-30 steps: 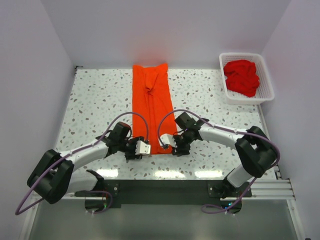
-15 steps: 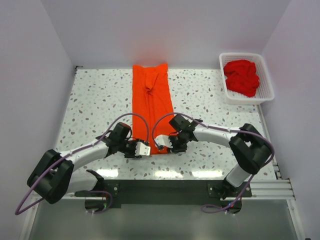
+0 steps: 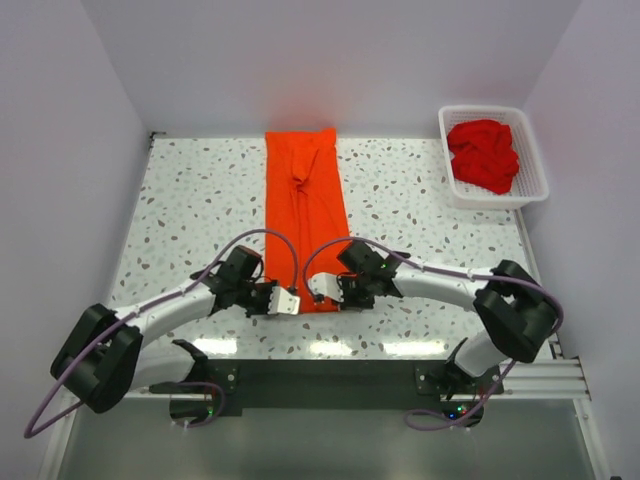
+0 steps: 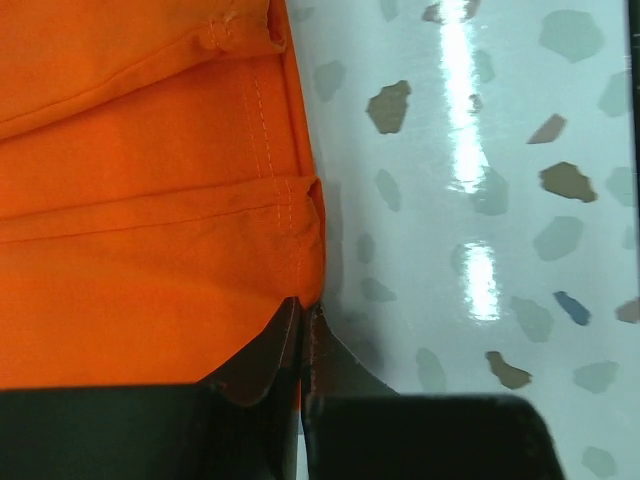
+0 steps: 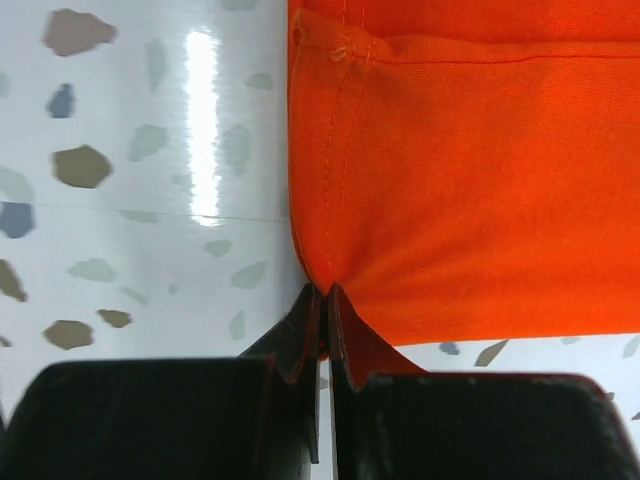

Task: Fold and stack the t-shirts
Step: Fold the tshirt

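Your left gripper is closed tight, pinching one hem corner of the orange shirt. Your right gripper pinches the other corner likewise. The shirt lies as a strip up frame centre. Red shirts sit in the basket, upper right.

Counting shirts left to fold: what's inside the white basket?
Crumpled deep red cloth lies heaped in the basket. How many shirts that is, and anything beneath it, is hidden.
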`<state>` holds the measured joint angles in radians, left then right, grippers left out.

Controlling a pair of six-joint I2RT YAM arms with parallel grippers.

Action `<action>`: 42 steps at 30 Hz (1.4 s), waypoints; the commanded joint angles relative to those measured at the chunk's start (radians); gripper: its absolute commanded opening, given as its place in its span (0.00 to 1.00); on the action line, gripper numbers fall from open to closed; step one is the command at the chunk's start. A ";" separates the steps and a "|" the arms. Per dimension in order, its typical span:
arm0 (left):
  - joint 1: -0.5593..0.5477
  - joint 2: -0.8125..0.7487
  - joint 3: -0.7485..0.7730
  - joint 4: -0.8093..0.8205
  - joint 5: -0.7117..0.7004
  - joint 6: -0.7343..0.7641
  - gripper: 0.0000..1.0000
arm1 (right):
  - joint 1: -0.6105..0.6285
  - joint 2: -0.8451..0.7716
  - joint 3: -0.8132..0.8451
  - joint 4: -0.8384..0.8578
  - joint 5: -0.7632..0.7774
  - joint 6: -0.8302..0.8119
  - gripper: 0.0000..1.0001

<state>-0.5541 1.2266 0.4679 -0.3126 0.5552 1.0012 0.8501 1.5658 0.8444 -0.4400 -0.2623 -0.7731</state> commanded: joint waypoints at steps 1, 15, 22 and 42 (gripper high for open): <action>-0.021 -0.082 0.029 -0.155 0.041 -0.024 0.00 | 0.058 -0.120 -0.044 -0.012 0.003 0.115 0.00; 0.068 -0.113 0.233 -0.289 0.072 0.014 0.00 | -0.029 -0.196 0.119 -0.063 -0.070 0.080 0.00; 0.203 0.138 0.464 -0.269 0.103 0.120 0.00 | -0.135 -0.063 0.252 -0.065 -0.112 -0.058 0.00; 0.321 0.609 0.941 -0.237 0.100 0.183 0.00 | -0.356 0.453 0.830 -0.166 -0.239 -0.213 0.00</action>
<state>-0.2478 1.8046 1.3235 -0.5652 0.6247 1.1488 0.5087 1.9816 1.5829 -0.5705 -0.4465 -0.9421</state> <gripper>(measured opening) 0.029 0.019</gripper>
